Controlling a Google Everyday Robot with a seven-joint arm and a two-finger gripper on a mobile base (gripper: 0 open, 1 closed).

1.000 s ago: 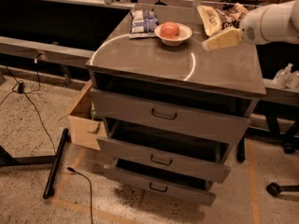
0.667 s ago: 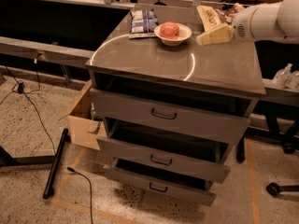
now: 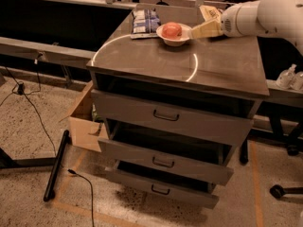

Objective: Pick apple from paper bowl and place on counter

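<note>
The red-orange apple (image 3: 172, 30) lies in the white paper bowl (image 3: 174, 40) at the back of the dark glossy counter (image 3: 213, 65). My gripper (image 3: 202, 30), with cream-coloured fingers, reaches in from the right on the white arm (image 3: 270, 13). Its tip is well above the bowl's rim and close to the bowl's right side, a little to the right of the apple.
A blue-white snack bag (image 3: 145, 21) lies left of the bowl. A yellowish packet (image 3: 209, 12) lies behind the gripper. Three drawers (image 3: 168, 115) below stand partly pulled out. A cardboard box (image 3: 85, 122) sits left of the cabinet. Bottles (image 3: 289, 77) stand at the far right.
My gripper has moved left along the back of the counter, from well right of the bowl to above and just right of its rim. The apple and bowl have not moved.
</note>
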